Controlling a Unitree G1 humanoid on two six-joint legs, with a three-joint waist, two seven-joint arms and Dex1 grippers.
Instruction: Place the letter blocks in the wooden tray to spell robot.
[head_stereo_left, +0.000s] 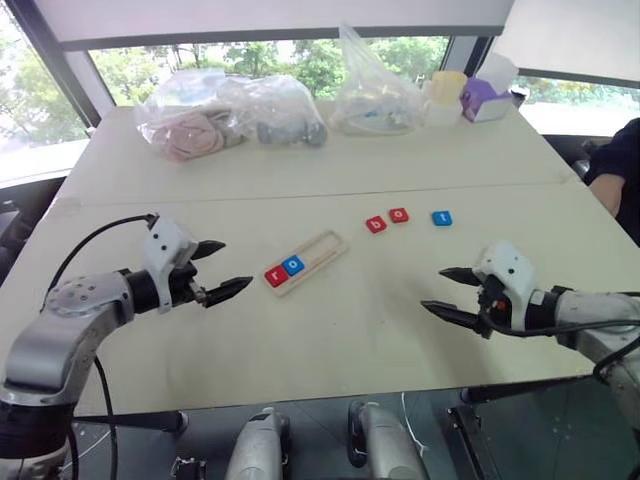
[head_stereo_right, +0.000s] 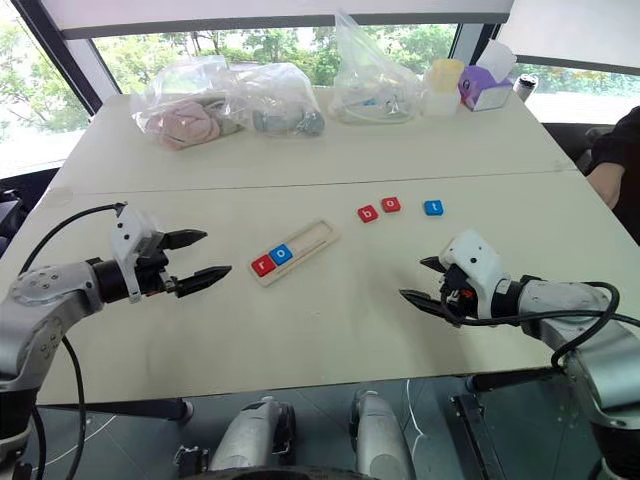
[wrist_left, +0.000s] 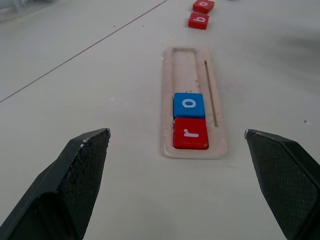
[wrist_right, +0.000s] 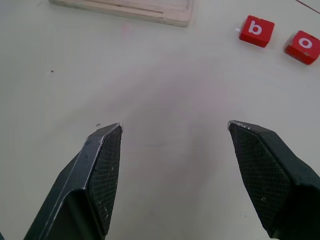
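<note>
The wooden tray lies slanted on the table's middle. Its near end holds a red "r" block and a blue "o" block; the rest of the slot is bare. Three loose blocks sit in a row to its right: red "b", red "o" and a blue block. My left gripper hovers open just left of the tray's near end, nothing between its fingers. My right gripper is open and empty over bare table, nearer than the loose blocks.
Clear plastic bags with cloth and small items, a yellow cup and a purple box line the table's far edge. A person's arm rests at the right edge. A seam crosses the tabletop.
</note>
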